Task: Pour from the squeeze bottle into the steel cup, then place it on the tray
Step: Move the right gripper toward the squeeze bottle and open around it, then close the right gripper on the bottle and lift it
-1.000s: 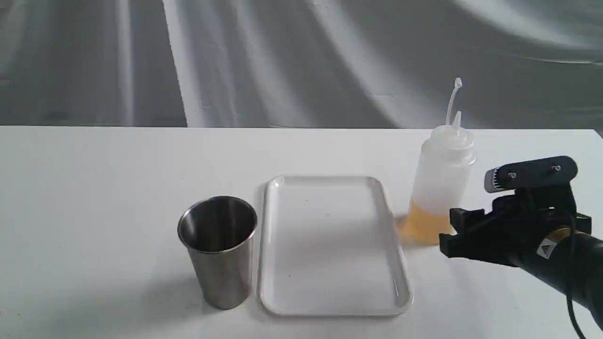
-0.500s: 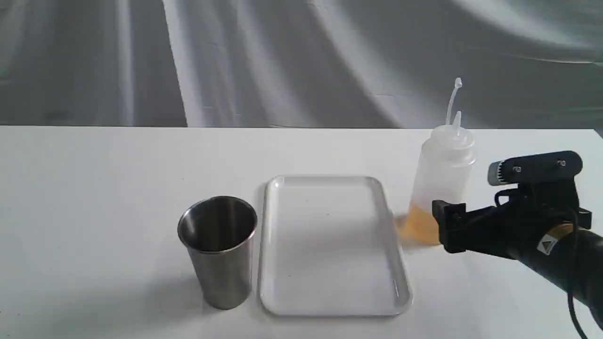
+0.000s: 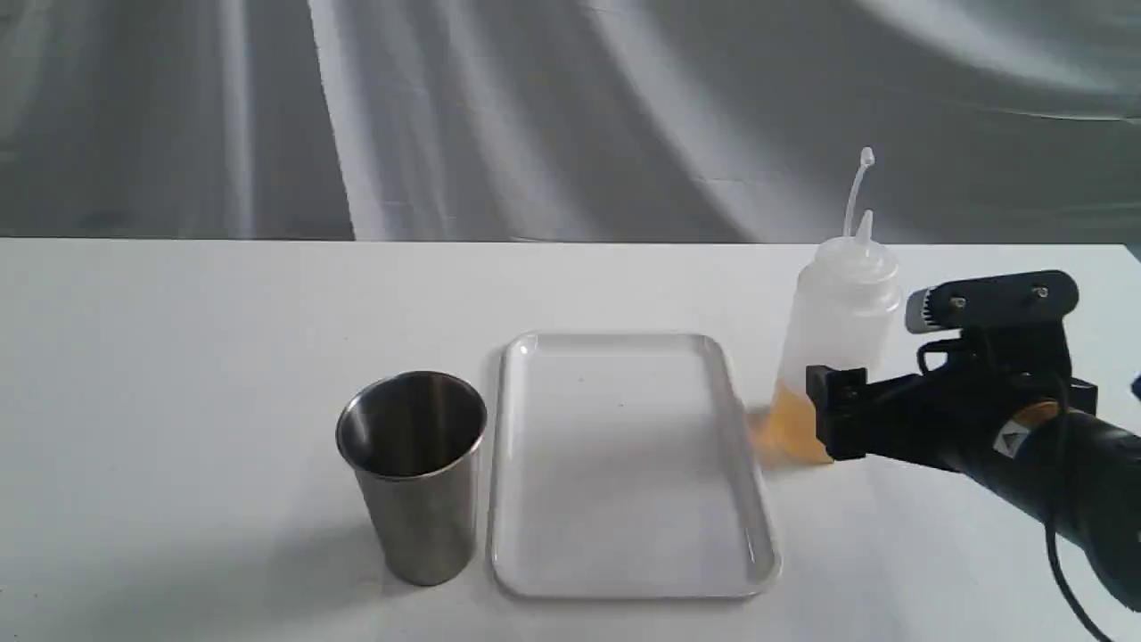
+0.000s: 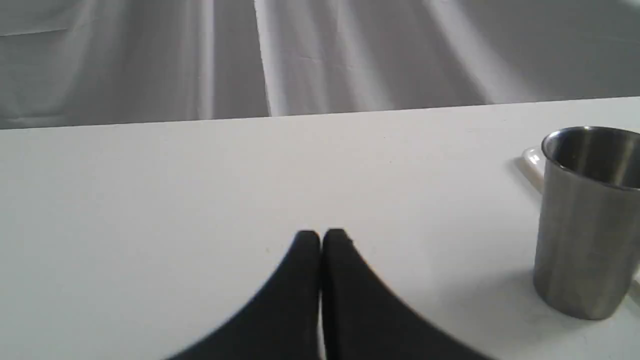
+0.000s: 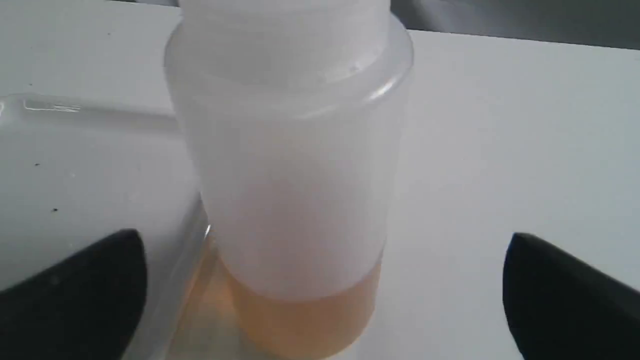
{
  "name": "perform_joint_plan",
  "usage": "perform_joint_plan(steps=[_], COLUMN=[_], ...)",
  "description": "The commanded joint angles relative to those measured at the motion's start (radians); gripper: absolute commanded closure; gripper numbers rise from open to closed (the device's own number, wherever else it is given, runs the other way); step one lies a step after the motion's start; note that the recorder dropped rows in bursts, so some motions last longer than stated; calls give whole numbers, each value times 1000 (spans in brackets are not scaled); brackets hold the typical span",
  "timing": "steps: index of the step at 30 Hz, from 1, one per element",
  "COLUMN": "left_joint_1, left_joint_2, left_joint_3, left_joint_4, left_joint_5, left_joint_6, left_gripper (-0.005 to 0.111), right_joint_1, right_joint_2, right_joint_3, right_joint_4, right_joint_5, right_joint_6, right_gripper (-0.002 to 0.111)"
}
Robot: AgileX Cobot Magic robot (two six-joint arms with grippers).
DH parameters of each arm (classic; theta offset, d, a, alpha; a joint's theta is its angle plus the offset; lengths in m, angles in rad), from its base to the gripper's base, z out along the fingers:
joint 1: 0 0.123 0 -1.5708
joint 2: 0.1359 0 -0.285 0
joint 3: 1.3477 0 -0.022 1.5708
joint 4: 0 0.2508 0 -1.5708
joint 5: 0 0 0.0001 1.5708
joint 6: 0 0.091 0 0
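Observation:
The squeeze bottle (image 3: 838,330) stands upright on the table at the right, just beyond the tray's right rim, with amber liquid in its lowest part and its cap strap sticking up. My right gripper (image 3: 833,423) is open at the bottle's lower body; in the right wrist view the bottle (image 5: 290,175) stands between the two wide-apart black fingertips (image 5: 85,280), untouched. The steel cup (image 3: 414,473) stands upright left of the white tray (image 3: 535,571). My left gripper (image 4: 320,240) is shut and empty, well above the table, with the steel cup (image 4: 585,220) off to its side.
A grey draped cloth hangs behind the white table's far edge (image 3: 357,241). Nothing lies in the tray. The left arm does not show in the exterior view.
My right gripper has moved left and slightly up toward the bottle, its fingers now reaching the bottle's lower body. Bottle, cup and tray have not moved.

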Motion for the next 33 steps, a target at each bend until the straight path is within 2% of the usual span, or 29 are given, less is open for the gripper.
perform_joint_plan(steps=[1, 19, 29, 33], left_joint_1=[2, 2, 2, 2], left_joint_2=[-3, -3, -3, -3], left_joint_3=[4, 4, 4, 4], left_joint_4=[-1, -1, -1, -1], left_joint_5=[-8, -8, -8, -8], left_joint_6=[-3, -2, -5, -5], left_gripper=[107, 107, 107, 107], right_joint_1=[3, 3, 3, 3], right_joint_2=[40, 203, 203, 203], right_joint_3=[-50, -260, -273, -273], right_joint_4=[-4, 40, 40, 40], right_joint_5=[36, 75, 92, 92], right_joint_6=[4, 6, 24, 32], right_gripper=[13, 13, 13, 20])
